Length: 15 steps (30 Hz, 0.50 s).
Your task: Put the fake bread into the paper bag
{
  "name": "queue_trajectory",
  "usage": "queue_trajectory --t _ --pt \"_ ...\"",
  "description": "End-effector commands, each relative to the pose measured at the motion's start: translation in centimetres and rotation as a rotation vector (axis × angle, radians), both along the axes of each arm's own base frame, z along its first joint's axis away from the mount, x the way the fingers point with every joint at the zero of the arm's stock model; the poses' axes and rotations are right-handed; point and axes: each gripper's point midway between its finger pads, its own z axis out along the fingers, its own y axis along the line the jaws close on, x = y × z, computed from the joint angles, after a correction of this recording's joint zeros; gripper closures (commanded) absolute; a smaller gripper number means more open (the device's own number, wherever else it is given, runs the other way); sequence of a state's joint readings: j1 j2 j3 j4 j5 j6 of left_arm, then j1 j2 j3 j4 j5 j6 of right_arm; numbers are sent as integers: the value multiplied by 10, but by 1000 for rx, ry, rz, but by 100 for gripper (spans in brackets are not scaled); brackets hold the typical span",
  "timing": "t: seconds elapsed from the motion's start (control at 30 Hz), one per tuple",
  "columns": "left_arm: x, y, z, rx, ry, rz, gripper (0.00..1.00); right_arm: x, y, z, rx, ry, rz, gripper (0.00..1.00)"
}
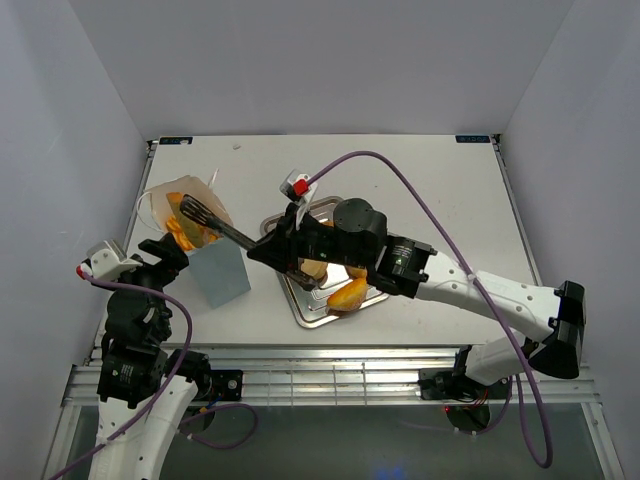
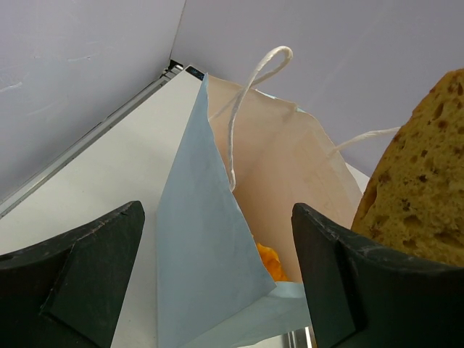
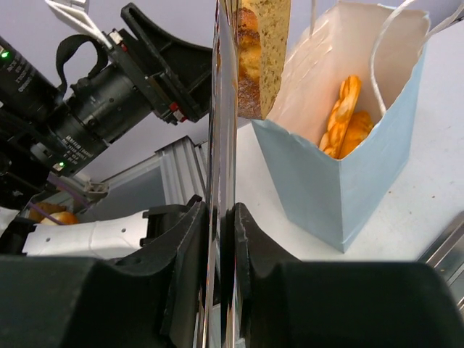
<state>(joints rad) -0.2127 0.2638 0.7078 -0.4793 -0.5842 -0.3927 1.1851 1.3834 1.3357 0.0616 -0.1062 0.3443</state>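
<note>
The pale blue paper bag [image 1: 215, 268] stands open at the table's left, with orange fake bread [image 1: 186, 230] inside. The same pastries [image 3: 346, 119] show in the bag [image 3: 348, 181] in the right wrist view. My right gripper [image 1: 264, 250] is shut on metal tongs [image 1: 225, 230]. The tongs [image 3: 223, 123] pinch a porous tan bread slice [image 3: 264, 51] at the bag's mouth. That slice [image 2: 420, 174] fills the left wrist view's right edge. My left gripper [image 2: 217, 246] is open, its jaws either side of the bag's near corner [image 2: 196, 239], apart from the paper. More pastries [image 1: 348, 293] lie on the tray.
The silver metal tray [image 1: 305, 310] sits mid-table under my right arm, with another pastry [image 1: 316, 268] on it. White string handles [image 2: 246, 94] rise from the bag. My left wrist and its camera [image 3: 101, 101] hang close behind the tongs. Grey walls enclose the table.
</note>
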Motion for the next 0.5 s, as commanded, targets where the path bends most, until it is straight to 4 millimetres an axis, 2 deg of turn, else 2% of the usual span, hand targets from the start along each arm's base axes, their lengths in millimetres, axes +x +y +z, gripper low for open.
queue_trajectory --t 0.0,0.03,0.1,0.17,0.23,0.3,0.37,0.47 --pt "-3 0 4 -2 -13 -5 7 15 5 30 75 -83 -60 88" --pt "-2 -1 4 -1 -11 -8 7 18 7 17 51 -78 -68 88" --pt "-3 -1 5 -2 -14 -8 7 26 9 7 38 -78 -102 88" --pt "-2 -1 4 -2 -14 -11 7 30 11 -12 9 -70 -108 87" --pt "-2 -2 4 0 -14 -14 7 43 11 -25 -18 -62 -155 87" --pt "-2 -2 4 0 -15 -16 7 48 12 -32 -34 -57 -168 79" --pt "-2 -2 4 1 -15 -17 7 51 15 -37 -49 -52 -168 65" --pt "-3 -2 5 0 -21 -17 7 52 18 -41 -64 -49 -163 55"
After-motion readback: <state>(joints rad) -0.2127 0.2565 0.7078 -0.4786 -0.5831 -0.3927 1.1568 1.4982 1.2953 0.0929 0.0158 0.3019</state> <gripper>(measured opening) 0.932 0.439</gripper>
